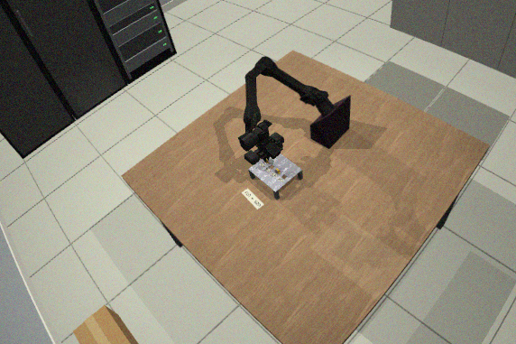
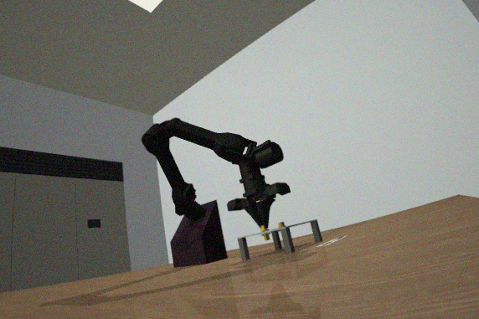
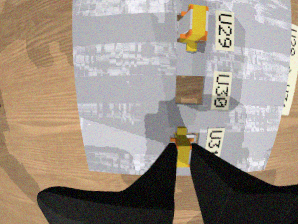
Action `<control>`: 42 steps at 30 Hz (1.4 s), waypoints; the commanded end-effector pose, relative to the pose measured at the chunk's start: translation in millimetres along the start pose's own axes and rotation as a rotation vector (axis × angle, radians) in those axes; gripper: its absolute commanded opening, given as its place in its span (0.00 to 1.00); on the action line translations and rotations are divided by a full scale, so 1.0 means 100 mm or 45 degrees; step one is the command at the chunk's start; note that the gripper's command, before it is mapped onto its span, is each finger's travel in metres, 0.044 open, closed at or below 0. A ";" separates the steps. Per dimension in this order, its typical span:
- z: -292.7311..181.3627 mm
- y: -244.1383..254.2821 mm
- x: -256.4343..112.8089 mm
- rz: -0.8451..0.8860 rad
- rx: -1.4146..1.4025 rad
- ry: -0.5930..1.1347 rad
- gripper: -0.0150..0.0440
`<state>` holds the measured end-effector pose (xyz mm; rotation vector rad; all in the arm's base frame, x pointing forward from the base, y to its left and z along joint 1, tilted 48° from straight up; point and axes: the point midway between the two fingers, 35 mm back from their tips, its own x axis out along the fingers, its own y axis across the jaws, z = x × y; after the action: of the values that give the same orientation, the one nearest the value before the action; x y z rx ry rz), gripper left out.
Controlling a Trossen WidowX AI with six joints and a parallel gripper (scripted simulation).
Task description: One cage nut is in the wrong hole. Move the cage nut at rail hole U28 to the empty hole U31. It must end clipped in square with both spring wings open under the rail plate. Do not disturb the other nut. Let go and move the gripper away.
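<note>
One small yellow cage nut (image 2: pixel 265 233) (image 3: pixel 183 153), pinched in the claw (image 1: pixel 267 160) (image 2: pixel 263 227) (image 3: pixel 181 148) of a black WidowX arm (image 1: pixel 284 77) (image 2: pixel 194 134), sits at hole U31 of the rail plate (image 1: pixel 275 172) (image 2: pixel 255 234) (image 3: pixel 125 95). Ext. view shows its lower end poking below the plate; whether both wings are open under there, can't tell. Nut prob. v. light, w/ a stiff body and springy wings: best grip is on the opp. sides of the upper body, clear of the wings, w/ a modest squeeze. Smooth faces could slip or twist if pushed off-square, and a thin wing might bend. Next prob. a straight press till it seats, then let go and back off straight up, w/o dragging it out.

Next along, hole U30 (image 3: pixel 189 90) stands empty, bench showing thru. Beyond it the other nut (image 1: pixel 277 171) (image 2: pixel 281 224) (image 3: pixel 199 23) is in place at U29, apart from the claw, and must be left alone. Plate stands on short legs on the wooden bench (image 1: pixel 216 236) (image 2: pixel 377 269) (image 3: pixel 35 115), w/ a printed label (image 1: pixel 253 199) (image 2: pixel 332 241) (image 3: pixel 290 70) lying beside it.
</note>
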<state>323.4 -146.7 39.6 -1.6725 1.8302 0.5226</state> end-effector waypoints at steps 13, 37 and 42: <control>0.00 -0.02 0.00 0.026 0.007 0.004 0.29; 0.00 -0.04 0.00 0.038 0.007 0.004 0.29; 0.00 -0.05 0.00 0.039 0.007 0.004 0.29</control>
<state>328.0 -147.4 40.3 -1.6485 1.8579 0.5323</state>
